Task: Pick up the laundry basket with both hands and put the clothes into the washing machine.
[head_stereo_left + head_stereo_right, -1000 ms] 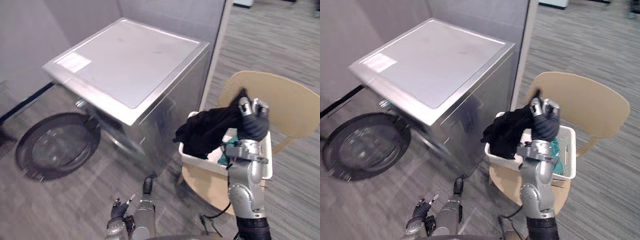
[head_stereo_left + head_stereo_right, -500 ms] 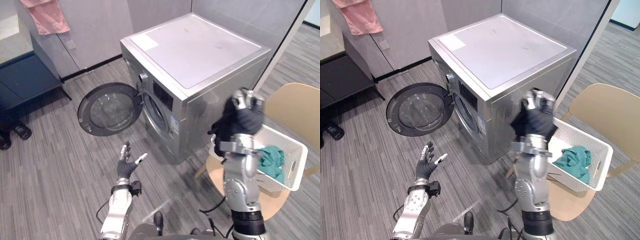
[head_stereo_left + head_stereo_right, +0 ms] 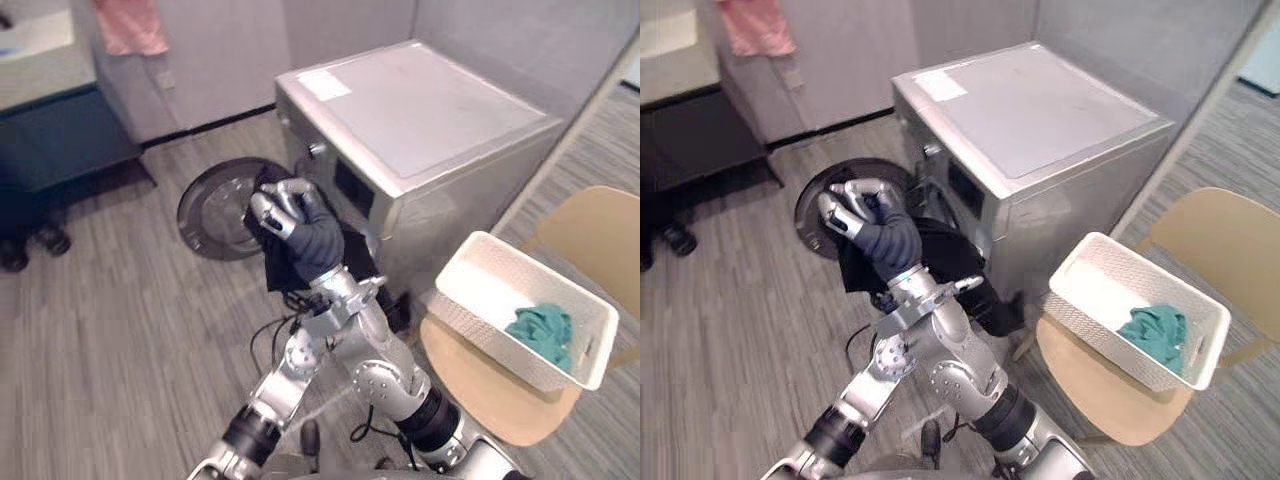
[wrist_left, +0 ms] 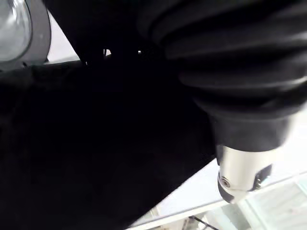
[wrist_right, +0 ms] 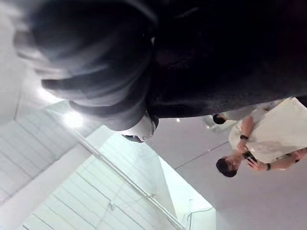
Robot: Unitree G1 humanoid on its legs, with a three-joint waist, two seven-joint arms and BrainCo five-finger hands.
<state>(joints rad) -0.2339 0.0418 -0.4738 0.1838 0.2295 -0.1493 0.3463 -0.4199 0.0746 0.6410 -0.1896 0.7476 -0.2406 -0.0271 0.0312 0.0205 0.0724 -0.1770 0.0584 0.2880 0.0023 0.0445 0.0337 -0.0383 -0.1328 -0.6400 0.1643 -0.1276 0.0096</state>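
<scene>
- Laundry basket (image 3: pixel 462 312), one, white, sits on the tan chair (image 3: pixel 480 395) seat, its long axis slanting away from the washing machine (image 3: pixel 430 130), with one teal garment (image 3: pixel 542 330) at its far end
- Right hand (image 3: pixel 300 225) clutches one black garment (image 3: pixel 285 268), which hangs before the open round door (image 3: pixel 212 212)
- Left hand's grip cannot be told

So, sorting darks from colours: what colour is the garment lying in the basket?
Teal green garment, clearest in left eye view.

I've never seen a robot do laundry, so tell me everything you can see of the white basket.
The basket is white and rectangular, with perforated, plastic-looking walls and a solid rim. It sits upright on a tan chair beside the washer. A teal cloth lies at one end; the rest is bare. Nothing else touches it.
</scene>
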